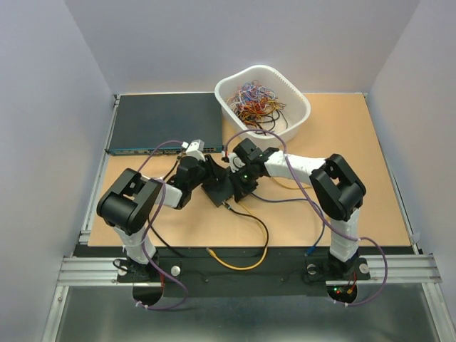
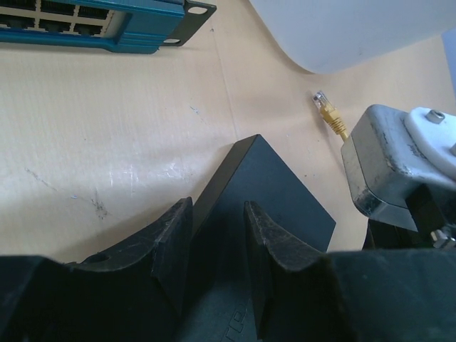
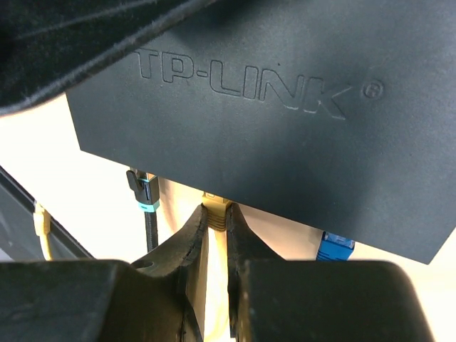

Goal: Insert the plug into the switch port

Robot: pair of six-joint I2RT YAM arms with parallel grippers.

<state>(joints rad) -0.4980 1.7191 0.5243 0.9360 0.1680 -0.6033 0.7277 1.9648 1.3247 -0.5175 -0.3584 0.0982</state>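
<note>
The small black switch box [image 1: 218, 192] is held tilted at the table's middle; it also shows in the left wrist view [image 2: 274, 189] and in the right wrist view [image 3: 271, 121], where it is marked TP-LINK. My left gripper [image 1: 209, 175] [image 2: 217, 208] is part open across the box's edge. My right gripper [image 1: 239, 184] [image 3: 216, 211] is shut on a yellow plug [image 3: 216, 212] whose tip sits at the box's port edge. The switch ports are hidden behind that edge. I cannot tell how deep the plug sits.
A black, teal-collared plug [image 3: 144, 192] and a blue plug [image 3: 335, 246] sit along the same edge. A loose yellow plug [image 2: 325, 108] lies on the table. The wide rack unit [image 1: 164, 122] is at the back left, the white basket [image 1: 298, 121] of cables at the back. Cables [image 1: 246, 260] loop at the front.
</note>
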